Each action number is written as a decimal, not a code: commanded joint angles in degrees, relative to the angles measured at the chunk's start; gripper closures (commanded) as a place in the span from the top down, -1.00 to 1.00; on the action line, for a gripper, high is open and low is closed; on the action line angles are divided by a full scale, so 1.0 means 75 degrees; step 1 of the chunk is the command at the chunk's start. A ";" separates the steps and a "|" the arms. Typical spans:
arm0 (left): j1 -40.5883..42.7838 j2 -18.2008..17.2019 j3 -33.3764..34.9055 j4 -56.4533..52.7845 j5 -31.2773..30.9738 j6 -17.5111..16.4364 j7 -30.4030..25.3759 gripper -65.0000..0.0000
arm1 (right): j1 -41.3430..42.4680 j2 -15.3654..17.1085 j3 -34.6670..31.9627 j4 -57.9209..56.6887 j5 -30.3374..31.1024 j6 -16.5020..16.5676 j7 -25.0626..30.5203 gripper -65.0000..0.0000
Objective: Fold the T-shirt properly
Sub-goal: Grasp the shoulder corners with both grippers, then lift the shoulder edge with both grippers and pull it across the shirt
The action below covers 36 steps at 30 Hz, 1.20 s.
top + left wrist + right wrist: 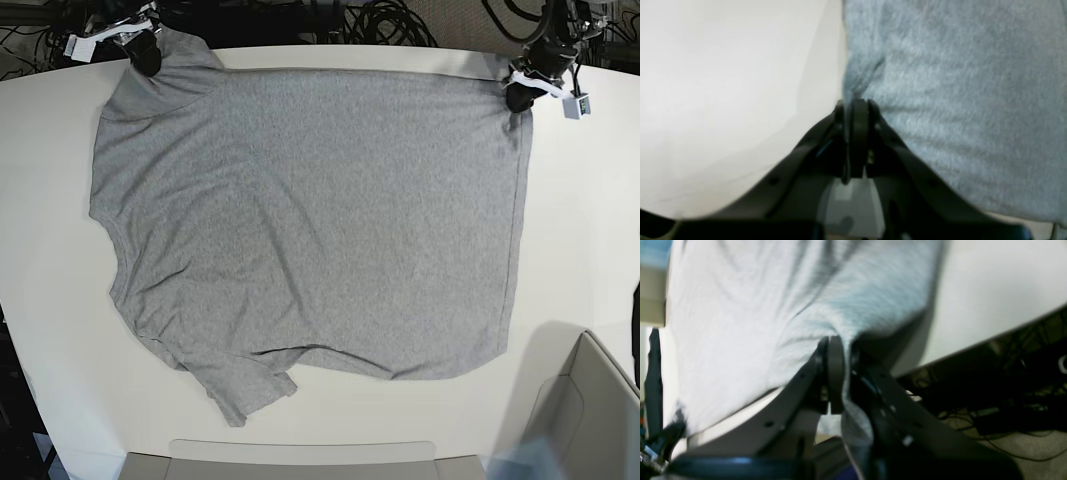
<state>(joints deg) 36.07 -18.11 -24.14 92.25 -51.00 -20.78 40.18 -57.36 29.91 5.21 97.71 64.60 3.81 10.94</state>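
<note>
T-shirt (320,220): heather-grey knit cloth, matt, soft, faintly fuzzy in the left wrist view (957,100); shallow creases near the sleeves. Table (580,230): smooth white surface, low sheen. Left gripper (857,106) and right gripper (836,343): black moulded plastic, satin finish, with small recessed holes. Cardboard box (585,420): dull, pale grey-brown board.

My right gripper (835,350) has its jaws closed on a bunched edge of the grey T-shirt (756,323). The cloth pulls into creases toward my grip, spread over the white table (990,296), with dark cables (1007,396) beyond its edge.
</note>
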 commanded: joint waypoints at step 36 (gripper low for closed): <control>-0.2061 -0.0041 -0.0057 0.1667 0.0899 0.1733 0.1833 -1.00 | 0.3810 -0.1298 0.2710 0.1290 -0.2711 0.0119 -0.5649 -1.00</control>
<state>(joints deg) 21.04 -17.78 -24.16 103.74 -44.16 -7.73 55.40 -28.99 19.35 24.99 106.43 43.40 4.38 -33.06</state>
